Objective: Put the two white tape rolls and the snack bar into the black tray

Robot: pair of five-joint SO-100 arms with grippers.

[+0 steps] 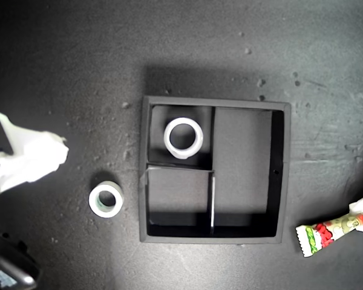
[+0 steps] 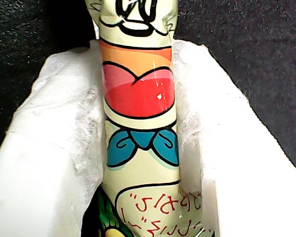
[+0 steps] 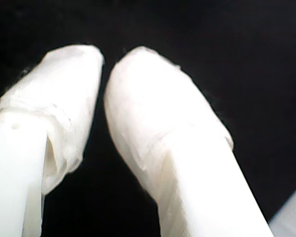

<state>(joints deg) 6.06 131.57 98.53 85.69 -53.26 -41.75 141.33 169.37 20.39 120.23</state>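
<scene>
- Your first gripper (image 2: pixel 140 148) has its jaws clamped on the snack bar (image 2: pixel 140 123): two padded white fingers (image 2: pixel 49 163), fibrous and rough-edged, press the glossy wrapper from either side.
- The wrapper is smooth and shiny, printed with a red heart shape, a blue leaf pattern and red lettering.
- In the exterior view the snack bar (image 1: pixel 333 231) lies at the right edge, on the counter (image 1: pixel 72 54) outside the tray (image 1: pixel 215 104), its crimped zigzag end pointing toward the tray.
- Your second gripper (image 3: pixel 104 69) holds nothing; its rounded white taped tips stand nearly together, a thin gap between them, over dark counter.
- It shows at the exterior view's left edge (image 1: pixel 27 160), near the greenish-cored tape roll (image 1: pixel 105 200), not touching it.
- That ring sits flat on the counter just beside the tray's left wall.
- The plain white roll (image 1: pixel 183 136) lies flat in the tray's upper small compartment.
- The tray is square, matte black, with raised walls; the counter is dark, scuffed and speckled.
</scene>
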